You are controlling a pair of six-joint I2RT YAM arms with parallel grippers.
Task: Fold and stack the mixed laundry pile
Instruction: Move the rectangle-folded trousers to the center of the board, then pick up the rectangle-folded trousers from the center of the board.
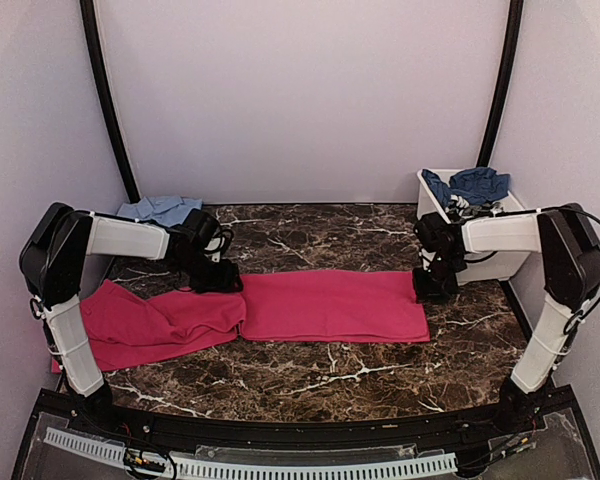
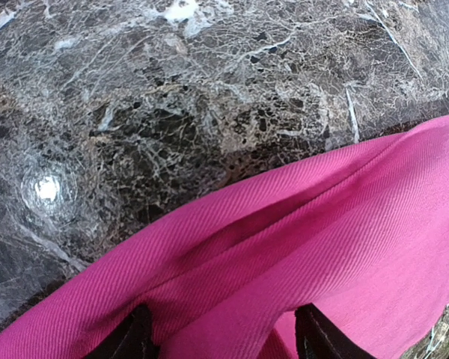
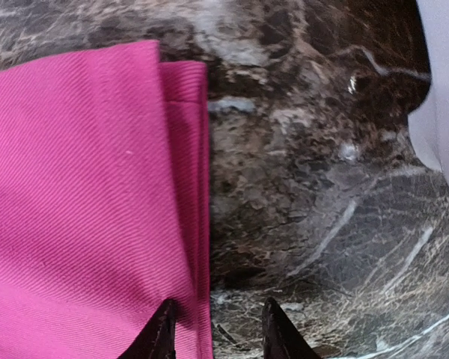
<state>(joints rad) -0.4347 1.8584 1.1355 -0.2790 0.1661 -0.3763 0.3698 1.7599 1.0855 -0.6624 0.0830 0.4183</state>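
Although the right part of the magenta garment lies flat and square-edged on the marble table in the top view, its left part is rumpled and trails toward the near-left edge. The left gripper sits low at the far hem near the middle of the band, and the right gripper sits at the right end. The main risk is that the bunched part gets folded in as it lies, which would leave a lumpy fold that will not stack flat.

In the left wrist view the jaws stand apart. A raised ridge of the pink cloth runs between the fingertips, and nothing pinches it. A fingertip snagging that ridge as the arm lifts would drag the hem out of line.

In the right wrist view the jaws are also apart, with cloth and bare marble between them. The garment's layered edge lies just beside one fingertip. If the jaws close here, they may take only one layer or miss the edge altogether.

The rest of the laundry is off to the sides. A light blue shirt lies at the back left, behind the left arm. A dark blue garment sits in the white tub. The tub stands just behind the right gripper, with the right arm crossing in front of it, so that side has little room for a backward swing.
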